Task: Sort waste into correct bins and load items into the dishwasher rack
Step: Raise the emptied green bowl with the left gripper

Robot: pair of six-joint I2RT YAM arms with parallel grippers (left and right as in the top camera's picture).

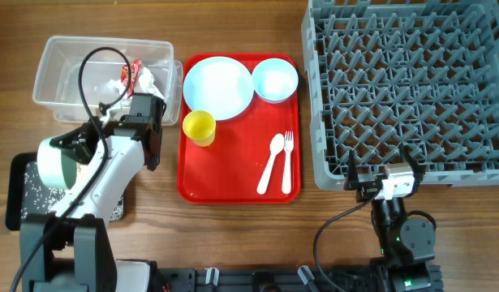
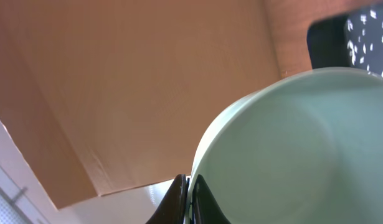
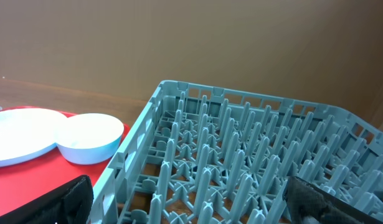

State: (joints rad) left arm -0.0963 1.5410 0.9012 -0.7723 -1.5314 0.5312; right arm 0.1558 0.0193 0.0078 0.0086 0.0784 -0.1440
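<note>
**Left hand (image 2: 188,186) grips pale green bowl (image 2: 291,149)**

We see its fingers (image 2: 174,202) closed on the bowl's rim, close to the black tray (image 2: 359,31) at the surface's (image 1: 249,235) eight o'clock. Our right hand (image 1: 383,182) stands wide open and empty at the six o'clock edge of the dishwasher rack (image 1: 411,81).

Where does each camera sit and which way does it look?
Overhead: above the table, looking down on tray, rack, tub; left arm, right arm show.
Left wrist: looks along shut left gripper at green bowl it pinches.
Right wrist: low beside rack, facing across it; open right gripper frames the view.
Shared: overhead and right wrist show rack, blue bowl.
</note>
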